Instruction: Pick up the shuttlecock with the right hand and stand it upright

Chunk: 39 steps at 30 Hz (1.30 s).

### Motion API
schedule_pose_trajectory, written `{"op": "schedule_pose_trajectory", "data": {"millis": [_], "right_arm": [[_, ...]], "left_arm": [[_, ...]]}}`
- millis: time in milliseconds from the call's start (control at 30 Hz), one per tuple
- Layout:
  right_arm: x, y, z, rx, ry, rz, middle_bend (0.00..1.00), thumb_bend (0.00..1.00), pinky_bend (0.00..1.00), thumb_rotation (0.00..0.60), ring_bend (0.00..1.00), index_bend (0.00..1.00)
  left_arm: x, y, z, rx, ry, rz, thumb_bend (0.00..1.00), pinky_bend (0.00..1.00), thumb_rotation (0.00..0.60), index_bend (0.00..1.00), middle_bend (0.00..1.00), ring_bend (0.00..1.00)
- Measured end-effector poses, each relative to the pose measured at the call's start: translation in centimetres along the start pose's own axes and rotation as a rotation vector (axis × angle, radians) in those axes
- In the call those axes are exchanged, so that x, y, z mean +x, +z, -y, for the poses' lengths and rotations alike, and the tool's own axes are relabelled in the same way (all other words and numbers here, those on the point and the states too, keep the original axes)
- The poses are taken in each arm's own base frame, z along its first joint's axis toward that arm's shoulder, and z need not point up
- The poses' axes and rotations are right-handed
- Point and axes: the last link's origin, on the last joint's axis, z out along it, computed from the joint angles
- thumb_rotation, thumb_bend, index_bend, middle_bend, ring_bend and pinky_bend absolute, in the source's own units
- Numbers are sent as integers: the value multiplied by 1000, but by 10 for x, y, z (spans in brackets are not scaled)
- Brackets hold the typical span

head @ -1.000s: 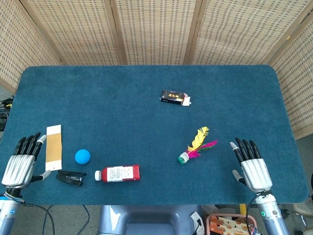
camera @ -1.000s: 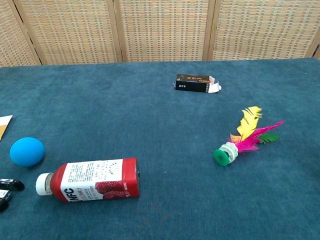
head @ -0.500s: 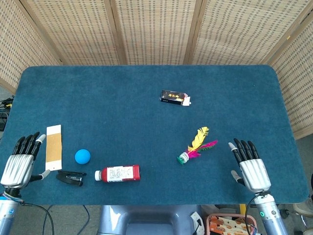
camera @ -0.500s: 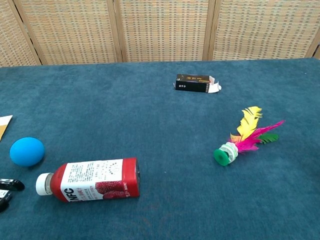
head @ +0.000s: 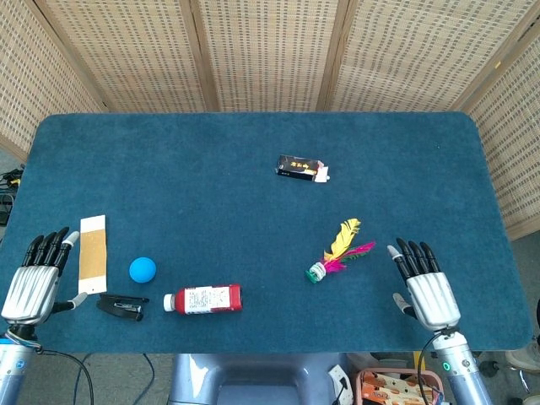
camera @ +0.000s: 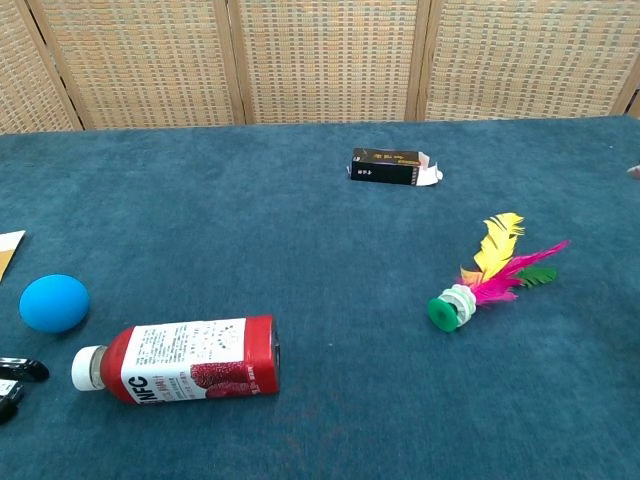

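The shuttlecock (head: 337, 253) lies on its side on the blue table, green base toward the front left, yellow and pink feathers pointing back right; the chest view shows the shuttlecock (camera: 487, 275) at mid right. My right hand (head: 424, 287) hovers open near the front right edge, fingers spread, a short way right of the feathers and apart from them. Near the front left corner my left hand (head: 35, 280) is open with nothing in it. Only a fingertip of my right hand shows in the chest view, at the right edge.
A red juice bottle (head: 203, 299) lies on its side at front centre-left, with a blue ball (head: 143, 269), a black clip (head: 120, 305) and a tan card (head: 93, 252) to its left. A small black box (head: 301, 167) lies further back.
My right hand has drifted slightly left, toward the shuttlecock. The left hand and all objects have stayed put.
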Motion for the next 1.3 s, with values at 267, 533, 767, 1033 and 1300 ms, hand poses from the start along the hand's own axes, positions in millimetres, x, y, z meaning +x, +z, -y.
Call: {"op": "schedule_pose_trajectory", "data": {"millis": [267, 533, 767, 1033, 1300], "right_arm": [[-13, 32, 11, 33, 22, 10, 0, 225, 0, 600, 0, 197], [-24, 61, 30, 76, 48, 21, 0, 224, 0, 600, 0, 310], [-39, 87, 47, 99, 56, 60, 0, 225, 0, 600, 0, 339], [-48, 114, 51, 93, 45, 85, 0, 249, 0, 600, 0, 373], [-52, 128, 46, 79, 41, 98, 10, 254, 0, 600, 0, 421]], "left_arm": [[-2, 1, -1, 0, 10, 2, 84, 0, 600, 0, 0, 0], [-5, 2, -1, 1, 22, 10, 84, 0, 600, 0, 0, 0], [-8, 4, -1, 5, 27, 14, 83, 0, 600, 0, 0, 0], [-10, 7, 2, 17, 31, 19, 85, 0, 600, 0, 0, 0], [-12, 9, 2, 20, 36, 21, 84, 0, 600, 0, 0, 0]]}}
